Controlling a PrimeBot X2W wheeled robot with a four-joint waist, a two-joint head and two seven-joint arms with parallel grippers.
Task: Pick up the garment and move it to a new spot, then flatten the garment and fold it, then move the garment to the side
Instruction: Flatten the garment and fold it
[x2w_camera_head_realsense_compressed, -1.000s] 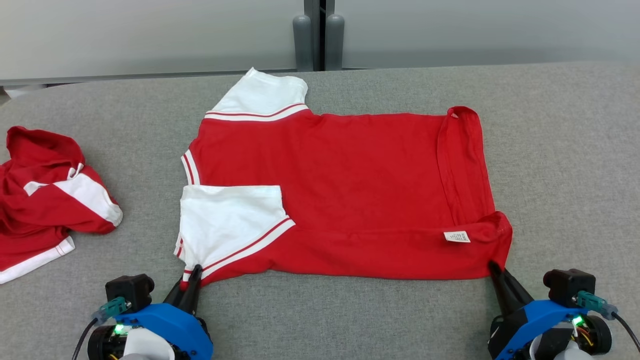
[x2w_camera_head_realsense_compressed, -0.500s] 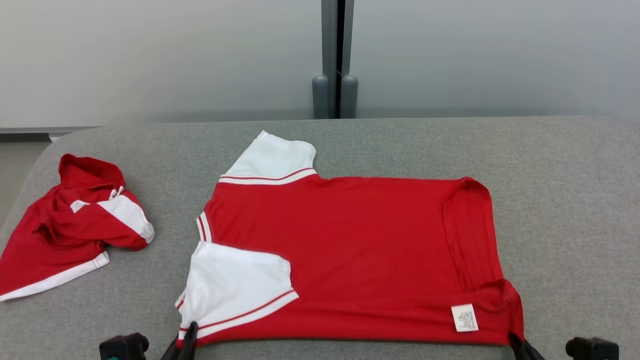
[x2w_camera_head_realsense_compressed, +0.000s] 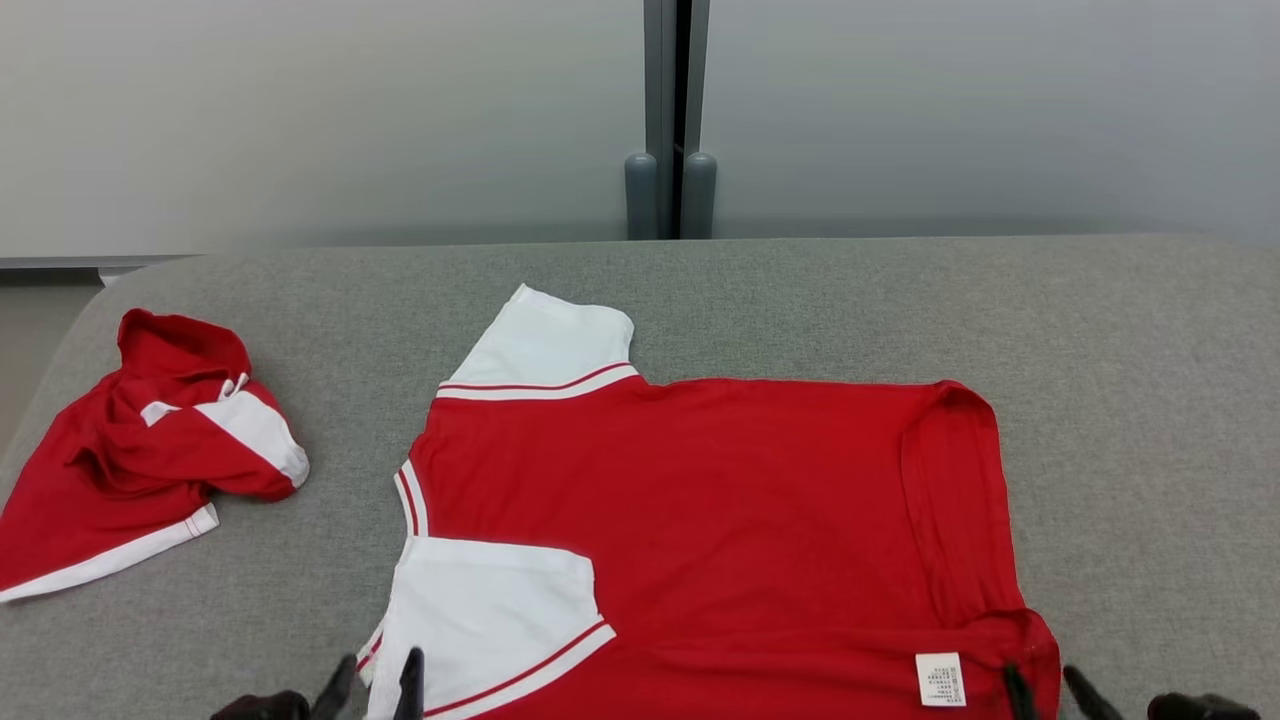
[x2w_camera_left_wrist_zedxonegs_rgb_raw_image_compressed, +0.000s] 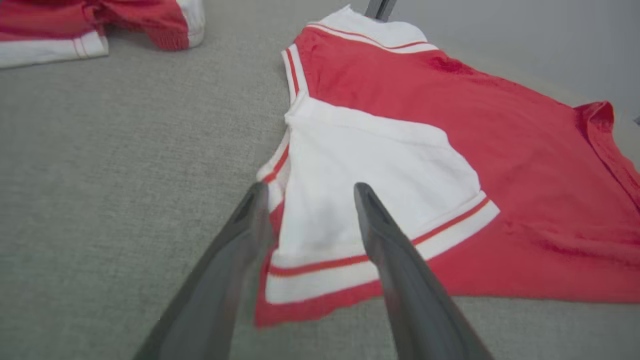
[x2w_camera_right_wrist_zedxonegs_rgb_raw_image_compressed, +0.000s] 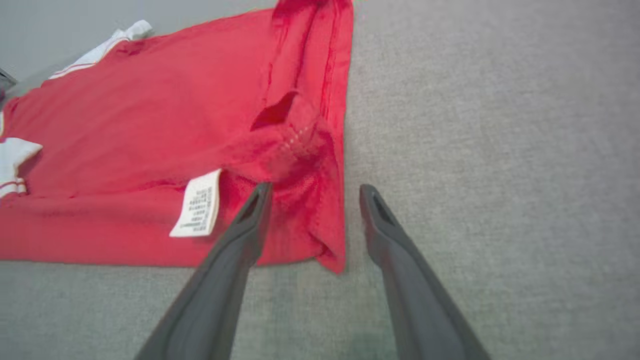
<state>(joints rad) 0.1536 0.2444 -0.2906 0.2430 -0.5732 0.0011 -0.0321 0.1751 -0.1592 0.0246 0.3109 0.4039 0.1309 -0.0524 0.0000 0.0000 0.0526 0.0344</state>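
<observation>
Garment (x2w_camera_head_realsense_compressed: 720, 520): red, laid flat on grey table (x2w_camera_head_realsense_compressed: 1130, 340)
Left gripper (x2w_camera_left_wrist_zedxonegs_rgb_raw_image_compressed: 311, 190): jaws parted over white sleeve (x2w_camera_left_wrist_zedxonegs_rgb_raw_image_compressed: 370, 165), apparently gripping nothing
Right gripper (x2w_camera_right_wrist_zedxonegs_rgb_raw_image_compressed: 314, 190): jaws parted astride hem corner (x2w_camera_right_wrist_zedxonegs_rgb_raw_image_compressed: 330, 250)

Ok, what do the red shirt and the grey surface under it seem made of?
Red shirt: looks like soft matte knit, probably cotton jersey; it lies limp with fine wrinkles. Grey surface: seemingly a coarse woven fabric cover, matte, with a speckled weave.
</observation>
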